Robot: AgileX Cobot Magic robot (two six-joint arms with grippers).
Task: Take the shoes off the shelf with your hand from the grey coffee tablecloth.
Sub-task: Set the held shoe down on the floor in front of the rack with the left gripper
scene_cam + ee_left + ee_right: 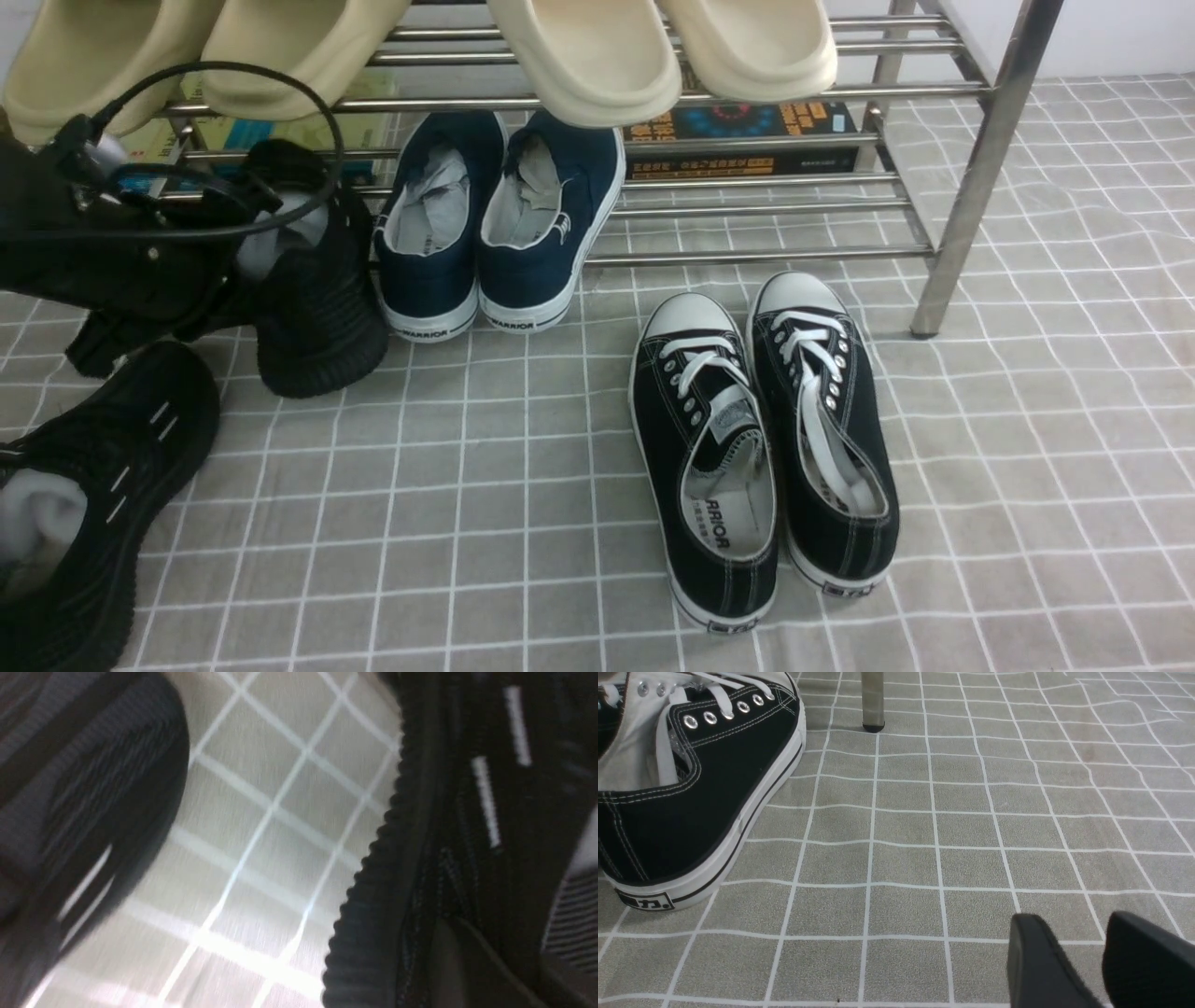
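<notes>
One black knit sneaker (313, 299) is seen tilted at the left end of the steel shoe rack (980, 168), at the front of the lower tier. Its ribbed heel end is down by the grey checked tablecloth (523, 485), and white foam shows in its opening. Whether it rests on the front rail cannot be told. The left gripper (177, 252) is pressed against this sneaker's opening. Its jaws are closed but lost in the black, so a pinch on the collar cannot be confirmed. The second black knit sneaker (93, 504) is laid on the cloth at the near left, off the rack, with white dashes visible. In the blurred left wrist view a ribbed sole and dashes are seen close up over the cloth. A navy WARRIOR pair (499, 233) is kept on the lower tier just beside the tilted sneaker. Cream slippers (579, 56) are set on the upper tier and a book (747, 131) behind them. A black canvas pair (766, 439) is placed on the cloth before the rack. The right gripper (1078, 924) is held over bare cloth with jaws apart and nothing between them.
</notes>
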